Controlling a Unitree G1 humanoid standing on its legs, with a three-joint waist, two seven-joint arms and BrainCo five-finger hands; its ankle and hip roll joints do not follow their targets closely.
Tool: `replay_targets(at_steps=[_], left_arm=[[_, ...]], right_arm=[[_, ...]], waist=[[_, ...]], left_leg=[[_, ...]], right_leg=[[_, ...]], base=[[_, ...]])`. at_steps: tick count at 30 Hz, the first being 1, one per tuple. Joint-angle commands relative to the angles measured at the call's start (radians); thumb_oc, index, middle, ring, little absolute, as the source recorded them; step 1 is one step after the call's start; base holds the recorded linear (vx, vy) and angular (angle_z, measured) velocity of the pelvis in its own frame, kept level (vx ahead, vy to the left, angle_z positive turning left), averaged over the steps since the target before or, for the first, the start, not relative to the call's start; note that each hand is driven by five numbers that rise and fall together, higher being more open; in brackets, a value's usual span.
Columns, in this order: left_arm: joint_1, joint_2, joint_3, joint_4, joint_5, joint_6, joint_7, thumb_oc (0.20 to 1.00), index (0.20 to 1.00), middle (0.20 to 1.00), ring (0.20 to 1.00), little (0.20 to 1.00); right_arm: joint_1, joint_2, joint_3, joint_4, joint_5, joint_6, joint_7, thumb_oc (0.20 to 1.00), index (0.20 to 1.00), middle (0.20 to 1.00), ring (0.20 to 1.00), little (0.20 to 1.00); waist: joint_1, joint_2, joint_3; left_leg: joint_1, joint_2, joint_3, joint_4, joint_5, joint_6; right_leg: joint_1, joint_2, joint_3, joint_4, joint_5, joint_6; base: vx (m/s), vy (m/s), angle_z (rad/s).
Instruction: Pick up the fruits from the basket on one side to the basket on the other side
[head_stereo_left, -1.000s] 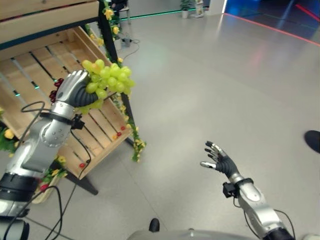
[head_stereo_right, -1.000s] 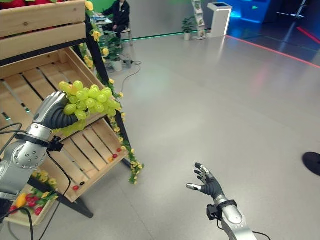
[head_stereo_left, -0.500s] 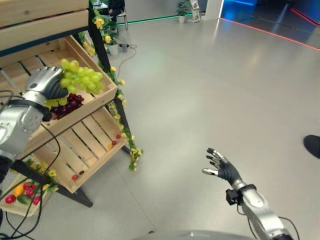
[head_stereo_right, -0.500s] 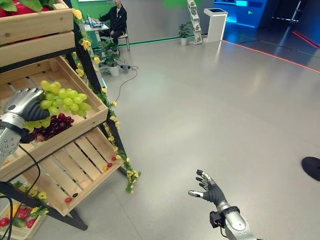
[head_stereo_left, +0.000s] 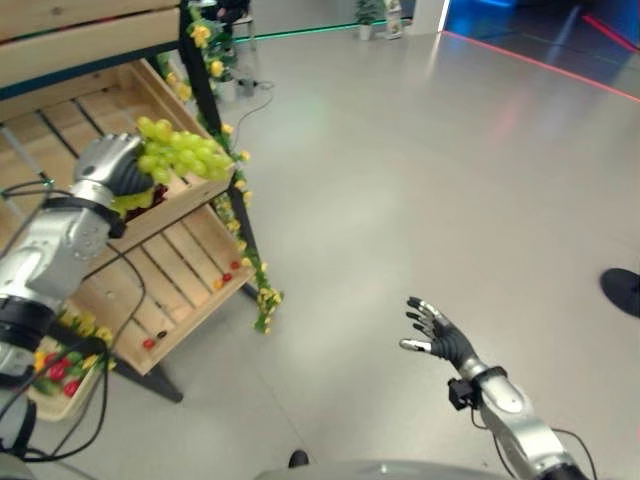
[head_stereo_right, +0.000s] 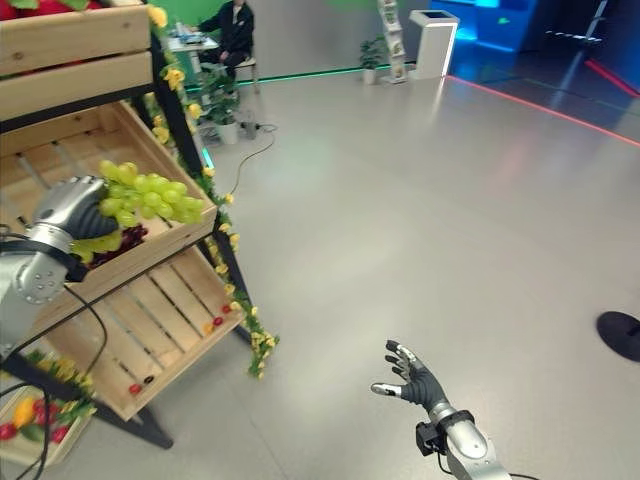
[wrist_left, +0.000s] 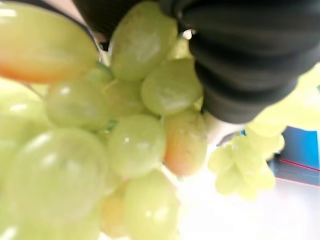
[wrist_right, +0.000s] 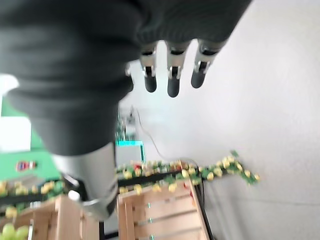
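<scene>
Green grapes (head_stereo_left: 183, 158), your task's fruit, sit in your left hand (head_stereo_left: 112, 168), whose fingers are curled round the back of the bunch; it hangs over the front corner of the middle wooden crate (head_stereo_right: 150, 245) on the slanted stand. In your left wrist view the pale berries (wrist_left: 135, 145) press right up against the dark ribbed cover. Just under the bunch, inside that same crate, you can see a cluster of dark purple grapes (head_stereo_right: 128, 237). Below it lies a second slatted crate (head_stereo_left: 170, 290) with a few small red fruits (head_stereo_left: 148, 342) near its lower edge, and above it runs the plank wall of a top crate (head_stereo_right: 70, 70). A garland of yellow flowers (head_stereo_left: 262, 295) trails down the stand's black post (head_stereo_left: 205, 90). A shallow basket (head_stereo_left: 55, 375) of red and yellow fruit rests on the floor by the stand's foot. Your right hand (head_stereo_left: 437, 333) hovers well apart from all this, over bare floor, fingers spread and relaxed, holding nothing. The floor (head_stereo_right: 420, 200) is smooth, glossy grey, with a red line crossing its far corner. At the far end of the room a seated person (head_stereo_right: 236, 30) is at a table, with potted plants (head_stereo_right: 393, 45) and a white pedestal (head_stereo_right: 432, 40) nearby.
</scene>
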Motion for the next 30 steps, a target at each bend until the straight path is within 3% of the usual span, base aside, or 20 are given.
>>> replay_targets(at_steps=[1,3,7,9,11,13,14,16,17,18,19,20,21,23,30], left_arm=[[-0.238,0.023,-0.034,0.014,-0.040,-0.001,0.083,0.200,0.200,0.200,0.200,0.200],[-0.276,0.018,-0.076,0.032,-0.047,-0.005,0.083,0.200,0.200,0.200,0.200,0.200],[-0.311,0.029,-0.104,-0.002,-0.036,-0.010,0.080,0.200,0.200,0.200,0.200,0.200],[-0.327,0.039,-0.118,-0.020,-0.037,-0.008,0.079,0.200,0.200,0.200,0.200,0.200],[-0.322,0.036,-0.112,-0.042,-0.035,-0.008,0.077,0.200,0.200,0.200,0.200,0.200],[-0.315,0.041,-0.102,-0.049,-0.030,-0.006,0.080,0.200,0.200,0.200,0.200,0.200],[-0.318,0.045,-0.101,-0.048,-0.032,-0.005,0.083,0.200,0.200,0.200,0.200,0.200],[-0.347,0.033,-0.135,-0.028,-0.040,-0.003,0.080,0.200,0.200,0.200,0.200,0.200],[-0.367,0.023,-0.152,-0.020,-0.043,-0.005,0.081,0.200,0.200,0.200,0.200,0.200],[-0.379,0.017,-0.156,-0.016,-0.046,-0.007,0.081,0.200,0.200,0.200,0.200,0.200],[-0.379,0.020,-0.159,-0.010,-0.047,-0.013,0.082,0.200,0.200,0.200,0.200,0.200],[-0.380,0.026,-0.155,-0.017,-0.042,-0.011,0.081,0.200,0.200,0.200,0.200,0.200],[-0.378,0.024,-0.148,-0.029,-0.036,-0.011,0.083,0.200,0.200,0.200,0.200,0.200],[-0.389,0.022,-0.155,-0.006,-0.030,-0.011,0.095,0.200,0.200,0.200,0.200,0.200],[-0.418,-0.012,-0.192,0.015,-0.016,-0.008,0.088,0.200,0.200,0.200,0.200,0.200]], right_arm=[[-0.043,-0.041,0.000,-0.095,-0.008,-0.080,-0.053,1.000,1.000,1.000,1.000,1.000],[-0.056,-0.035,-0.001,-0.087,-0.017,-0.084,-0.064,1.000,1.000,1.000,1.000,1.000],[-0.086,-0.004,-0.008,-0.078,-0.036,-0.084,-0.097,1.000,1.000,1.000,1.000,1.000],[-0.091,0.012,-0.001,-0.069,-0.041,-0.081,-0.104,1.000,1.000,1.000,1.000,1.000],[-0.107,0.029,0.009,-0.065,-0.051,-0.075,-0.109,1.000,1.000,1.000,1.000,1.000],[-0.114,0.033,0.017,-0.066,-0.061,-0.073,-0.108,1.000,1.000,1.000,1.000,1.000],[-0.115,0.030,0.019,-0.062,-0.063,-0.072,-0.109,1.000,1.000,1.000,1.000,1.000],[-0.112,0.019,0.022,-0.056,-0.060,-0.073,-0.110,1.000,1.000,1.000,1.000,1.000],[-0.108,0.016,0.020,-0.051,-0.060,-0.076,-0.110,1.000,1.000,1.000,1.000,1.000],[-0.106,0.016,0.019,-0.040,-0.061,-0.078,-0.112,1.000,1.000,1.000,1.000,1.000],[-0.106,0.012,0.019,-0.036,-0.068,-0.081,-0.114,1.000,1.000,1.000,1.000,1.000],[-0.092,0.007,0.010,-0.050,-0.072,-0.078,-0.112,1.000,1.000,1.000,1.000,1.000],[-0.089,0.006,0.009,-0.050,-0.078,-0.076,-0.112,1.000,1.000,1.000,1.000,1.000],[-0.090,-0.004,0.006,-0.039,-0.079,-0.074,-0.107,1.000,1.000,1.000,1.000,1.000],[-0.082,-0.017,-0.001,-0.010,-0.084,-0.071,-0.102,1.000,1.000,1.000,1.000,1.000]], waist=[[0.036,0.021,-0.022],[0.045,0.022,-0.019],[0.079,0.019,-0.056],[0.078,0.014,-0.053],[0.066,0.021,-0.032],[0.051,0.056,-0.019],[0.038,0.065,-0.010],[0.005,0.068,0.009],[0.001,0.067,0.010],[-0.004,0.063,0.013],[-0.014,0.065,0.018],[-0.013,0.058,0.016],[-0.012,0.050,0.013],[-0.009,0.042,-0.003],[-0.010,0.035,-0.042]], left_leg=[[-0.066,0.150,0.125,-0.131,0.060,0.013],[-0.063,0.154,0.121,-0.147,0.083,0.008],[-0.021,0.083,0.097,-0.133,0.047,0.062],[0.007,0.043,0.095,-0.118,0.007,0.100],[0.045,0.008,0.103,-0.115,-0.018,0.133],[0.094,0.015,0.099,-0.138,-0.030,0.150],[0.121,0.010,0.091,-0.158,-0.033,0.150],[0.153,-0.013,0.054,-0.177,-0.032,0.146],[0.155,-0.018,0.043,-0.183,-0.028,0.142],[0.173,-0.022,0.029,-0.199,-0.037,0.133],[0.179,-0.018,0.019,-0.204,-0.040,0.129],[0.189,-0.022,0.015,-0.196,-0.052,0.126],[0.191,-0.025,0.023,-0.200,-0.054,0.129],[0.184,-0.034,0.027,-0.208,-0.062,0.133],[0.176,-0.037,0.031,-0.197,-0.080,0.131]], right_leg=[[0.059,-0.041,-0.037,0.060,-0.036,0.135],[0.076,-0.041,-0.052,0.064,-0.047,0.134],[0.099,-0.112,-0.057,0.172,-0.077,0.169],[0.043,-0.166,-0.036,0.345,-0.018,0.182],[-0.020,-0.225,-0.009,0.506,0.116,0.211],[-0.093,-0.216,-0.009,0.593,0.106,0.203],[-0.143,-0.183,0.022,0.608,0.066,0.191],[-0.216,-0.085,0.064,0.510,-0.019,0.159],[-0.210,-0.067,0.058,0.428,-0.015,0.149],[-0.218,-0.076,0.044,0.273,0.010,0.153],[-0.241,-0.085,0.063,0.235,0.034,0.160],[-0.204,-0.084,0.066,0.220,0.030,0.172],[-0.193,-0.095,0.062,0.209,0.067,0.183],[-0.148,-0.072,0.072,0.135,0.072,0.179],[-0.091,-0.060,0.071,0.059,0.083,0.181]], base=[[0.22,0.105,0.87],[0.22,0.156,1.03],[0.28,0.309,0.21],[0.24,0.348,0.13],[0.15,0.346,0.37],[0.15,0.285,0.27],[0.19,0.180,-0.03],[0.19,0.058,-0.06],[0.18,-0.047,0.34],[0.16,-0.051,0.62],[0.17,-0.054,0.58],[0.13,0.000,0.54],[0.11,-0.014,0.43],[0.09,-0.026,0.45],[0.09,-0.019,-0.10]])
